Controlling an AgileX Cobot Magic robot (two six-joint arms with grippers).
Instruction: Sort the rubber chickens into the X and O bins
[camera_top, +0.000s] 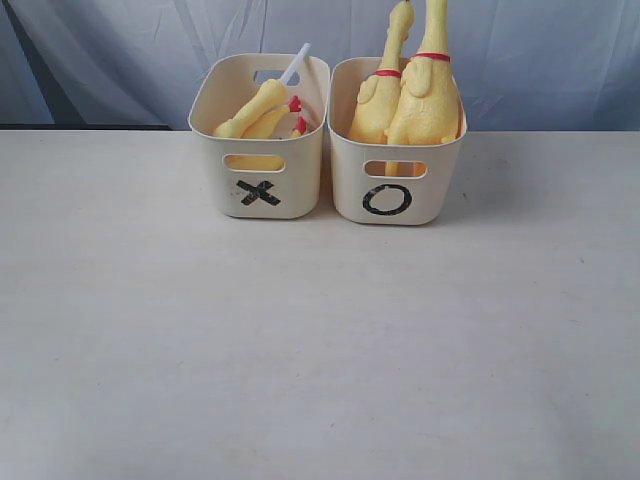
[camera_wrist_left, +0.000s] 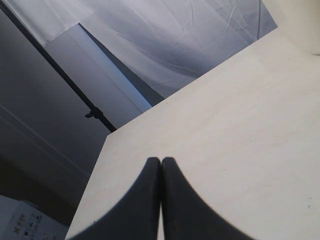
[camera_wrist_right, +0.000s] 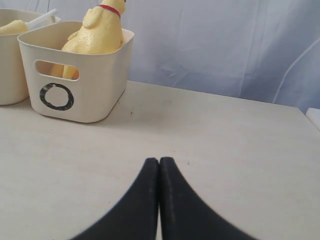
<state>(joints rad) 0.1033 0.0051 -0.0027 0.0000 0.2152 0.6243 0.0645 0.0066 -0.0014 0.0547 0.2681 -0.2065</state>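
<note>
The pale surface (camera_top: 320, 350) carries two cream bins just beside each other, toward the backdrop. The O bin (camera_top: 440, 185), on the right, holds two large chickens (camera_top: 425, 100) standing upright, necks well above the rim. The X bin (camera_top: 300, 190) holds the smaller chickens (camera_top: 255, 112), lying tilted. The left tool (camera_wrist_left: 161, 165) and the right tool (camera_wrist_right: 159, 165) are each pressed together, pinching nothing, over bare surface.

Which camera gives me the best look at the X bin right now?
The exterior view: the X bin shows whole, mark facing, chickens inside. The right wrist view catches only its edge; the left wrist view shows no mark.
</note>
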